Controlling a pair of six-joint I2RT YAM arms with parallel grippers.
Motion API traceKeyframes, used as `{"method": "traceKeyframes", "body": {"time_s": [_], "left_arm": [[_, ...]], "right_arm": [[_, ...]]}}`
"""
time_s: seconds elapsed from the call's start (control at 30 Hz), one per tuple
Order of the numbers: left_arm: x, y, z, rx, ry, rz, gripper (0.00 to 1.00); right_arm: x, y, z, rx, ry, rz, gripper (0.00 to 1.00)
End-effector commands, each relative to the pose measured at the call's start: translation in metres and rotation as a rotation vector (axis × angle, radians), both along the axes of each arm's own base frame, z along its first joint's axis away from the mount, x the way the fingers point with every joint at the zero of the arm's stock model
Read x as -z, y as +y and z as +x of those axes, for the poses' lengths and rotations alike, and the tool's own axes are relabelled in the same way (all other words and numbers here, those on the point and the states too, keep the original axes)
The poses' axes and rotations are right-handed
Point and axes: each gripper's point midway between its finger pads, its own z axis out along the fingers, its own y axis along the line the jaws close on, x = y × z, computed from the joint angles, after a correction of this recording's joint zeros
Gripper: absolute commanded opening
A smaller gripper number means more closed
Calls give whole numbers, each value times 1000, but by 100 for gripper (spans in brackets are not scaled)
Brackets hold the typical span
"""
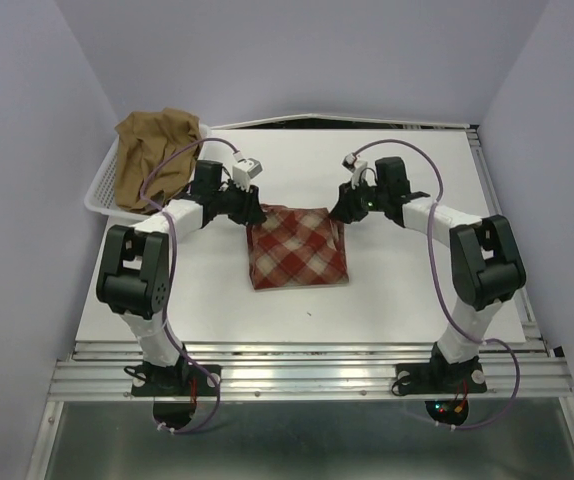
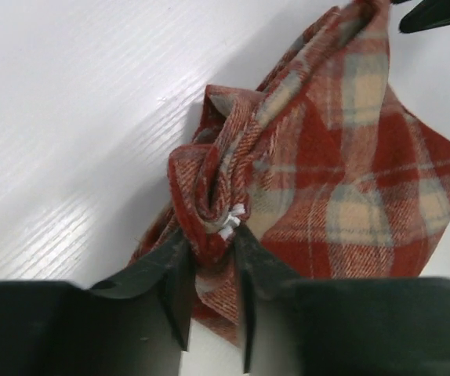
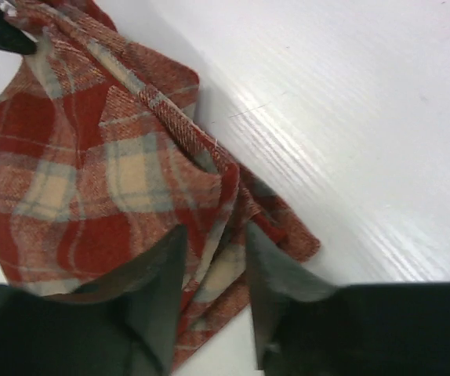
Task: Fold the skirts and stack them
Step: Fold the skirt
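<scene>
The red-and-cream plaid skirt [image 1: 297, 248] lies folded into a rough square on the white table, between the two arms. My left gripper [image 1: 252, 212] is at its far left corner. In the left wrist view a twisted bunch of the plaid skirt [image 2: 350, 180] fills the narrow gap of that gripper [image 2: 211, 235] and touches both fingers. My right gripper [image 1: 339, 212] is at the far right corner. Its fingers stand apart over the plaid skirt [image 3: 92, 172], and a loose fold lies between them at the right gripper [image 3: 213, 235]. The tan-brown skirt [image 1: 157, 150] sits crumpled in the basket.
A white mesh basket [image 1: 97, 195] stands at the table's far left corner and holds the tan skirt. The white table [image 1: 417, 290] shows bare on the right and in front of the plaid skirt. Purple walls close in on both sides.
</scene>
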Motion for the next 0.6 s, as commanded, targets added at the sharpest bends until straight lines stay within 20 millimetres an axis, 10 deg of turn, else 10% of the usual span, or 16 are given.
{"method": "traceKeyframes", "body": {"time_s": [0.0, 0.23, 0.4, 0.57], "left_arm": [[-4, 9, 21, -84, -11, 17, 47], [-67, 18, 41, -90, -131, 84, 98], [-135, 37, 28, -167, -335, 93, 99], [-153, -10, -29, 34, -227, -155, 84]], "right_arm": [[-3, -8, 23, 96, 34, -12, 60], [-68, -13, 27, 156, -13, -2, 88], [-122, 18, -13, 65, 111, 152, 87], [-99, 47, -61, -41, 310, 253, 77]]}}
